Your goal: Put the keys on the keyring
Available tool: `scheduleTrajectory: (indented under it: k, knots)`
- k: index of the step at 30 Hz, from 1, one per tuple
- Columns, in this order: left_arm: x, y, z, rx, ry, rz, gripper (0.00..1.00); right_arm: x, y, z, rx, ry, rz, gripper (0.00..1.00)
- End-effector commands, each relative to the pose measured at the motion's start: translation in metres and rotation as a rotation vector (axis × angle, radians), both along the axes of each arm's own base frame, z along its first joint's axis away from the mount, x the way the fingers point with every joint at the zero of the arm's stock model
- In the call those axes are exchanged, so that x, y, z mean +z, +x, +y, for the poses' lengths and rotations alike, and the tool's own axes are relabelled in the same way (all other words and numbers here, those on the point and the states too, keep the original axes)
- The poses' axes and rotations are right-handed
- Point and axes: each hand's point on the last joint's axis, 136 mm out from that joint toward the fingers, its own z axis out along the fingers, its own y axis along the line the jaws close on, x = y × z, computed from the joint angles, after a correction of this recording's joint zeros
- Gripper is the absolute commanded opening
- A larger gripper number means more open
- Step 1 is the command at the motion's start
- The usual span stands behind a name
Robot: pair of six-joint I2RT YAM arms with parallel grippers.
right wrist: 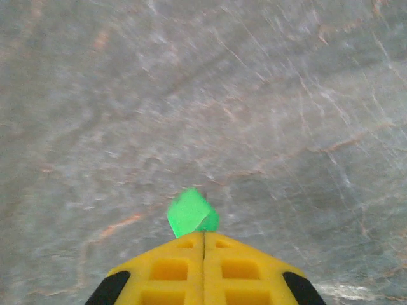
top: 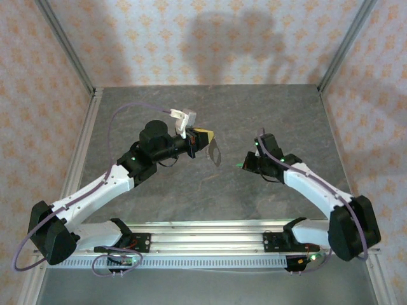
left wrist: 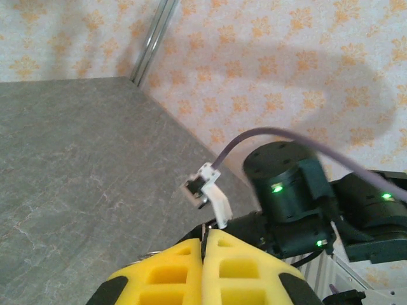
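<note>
Top view: left tool (top: pixel 205 142) pinched shut, silver keyring (top: pixel 215 153) sticking out from tip. Right tool (top: pixel 245 164) close by, not touching it, above grey surface (top: pixel 191 190). Tiny green key (top: pixel 240 166) at its tip.

Left wrist: yellow fingers (left wrist: pixel 241 267) pressed together, no gap.

Right wrist: right tool squeezed tight on key, green head poking out front, blurry.

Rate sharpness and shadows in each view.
Top external: sharp and evenly lit, broad soft shadows on the back wall. Left wrist: close yellow jaws soft, large shadow on patterned wall. Right wrist: marbled table smeared by blur, green key head clearer.
</note>
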Motion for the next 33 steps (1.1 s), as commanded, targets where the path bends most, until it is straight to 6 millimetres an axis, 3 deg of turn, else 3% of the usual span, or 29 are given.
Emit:
scheduleTrajectory:
  k: [1, 9, 15, 25, 33]
  knots:
    - [0.013, 0.000, -0.002, 0.000, -0.022, -0.047, 0.00, 0.041, 0.006, 0.008, 0.012, 0.124, -0.115, 0.00]
    - [0.011, 0.000, -0.001, -0.001, 0.038, -0.077, 0.00, 0.120, 0.004, 0.014, 0.068, 0.284, -0.333, 0.00]
    - [0.010, 0.000, -0.001, -0.005, 0.087, -0.141, 0.00, 0.164, 0.000, 0.013, 0.087, 0.341, -0.472, 0.00]
    - [0.010, -0.006, -0.018, -0.051, 0.170, -0.308, 0.00, 0.215, -0.005, 0.016, 0.118, 0.427, -0.636, 0.00]
    - [0.011, -0.013, -0.038, -0.086, 0.201, -0.367, 0.00, 0.235, -0.017, 0.025, 0.206, 0.480, -0.711, 0.00]
